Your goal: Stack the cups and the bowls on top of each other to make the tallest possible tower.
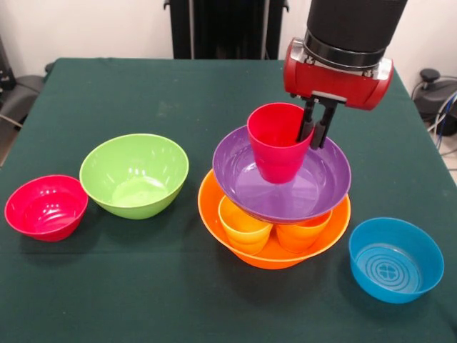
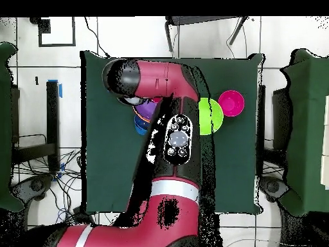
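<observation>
Nearest the camera, at the lower right of the front view, a glossy light blue plastic bowl (image 1: 395, 259) with a ringed base is seen standing upright on the dark green cloth-covered worktop (image 1: 143, 300). At the lower left a small glossy red plastic bowl (image 1: 46, 207) is set, and just beside it, to its right, a larger lime green plastic bowl (image 1: 134, 174); whether the two touch cannot be told.

At the centre right of that view the tower (image 1: 278, 196) is found: a large orange plastic bowl (image 1: 275, 251) forms the base, and inside it two small ribbed tumblers are seen side by side — a yellow-orange one (image 1: 243, 225) at the left and an orange one (image 1: 301, 232) at the right. On these a wide purple plastic bowl (image 1: 282, 187) is carried, tilted slightly. Just above the purple bowl a red tapered plastic cup (image 1: 277, 141) is held upright.

From the upper right the red and black arm comes down, and its tool (image 1: 315, 127) is closed on the right-hand rim of the red cup — one dark finger (image 1: 306, 123) is seen inside the wall, the other outside.

In the overhead view the arm covers most of the tower; only a purple and blue sliver is shown at its left edge, while the lime green bowl (image 2: 211, 116) and the red bowl (image 2: 231, 103) are seen at the centre right.
</observation>
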Controlling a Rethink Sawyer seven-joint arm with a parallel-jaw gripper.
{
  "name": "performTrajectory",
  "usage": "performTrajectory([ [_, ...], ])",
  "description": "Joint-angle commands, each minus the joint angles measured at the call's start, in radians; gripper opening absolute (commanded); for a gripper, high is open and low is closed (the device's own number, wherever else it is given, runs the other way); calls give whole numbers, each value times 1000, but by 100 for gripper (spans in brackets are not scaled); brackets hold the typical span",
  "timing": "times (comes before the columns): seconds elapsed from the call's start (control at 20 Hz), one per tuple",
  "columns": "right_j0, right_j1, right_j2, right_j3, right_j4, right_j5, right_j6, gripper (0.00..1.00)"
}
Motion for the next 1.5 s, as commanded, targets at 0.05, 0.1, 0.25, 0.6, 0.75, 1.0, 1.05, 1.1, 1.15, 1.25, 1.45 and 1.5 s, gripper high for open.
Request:
performTrajectory([
  [0.05,33,9,58,94,0,-43,126,0],
  [0.1,34,9,58,97,1,-46,128,0],
  [0.25,40,11,50,100,-5,-66,136,0],
  [0.6,40,31,39,78,-17,-105,135,0],
  [0.75,49,41,19,55,-32,-113,139,0],
  [1.0,52,53,11,32,-24,-107,138,0],
  [1.05,53,54,10,30,-23,-107,137,0],
  [1.1,53,56,9,28,-22,-105,137,0],
  [1.15,57,54,3,30,-25,-110,139,0],
  [1.25,61,53,-1,32,-24,-104,139,0],
  [1.45,52,51,14,45,-2,-87,127,0],
  [1.5,53,52,13,48,-2,-94,127,0],
])
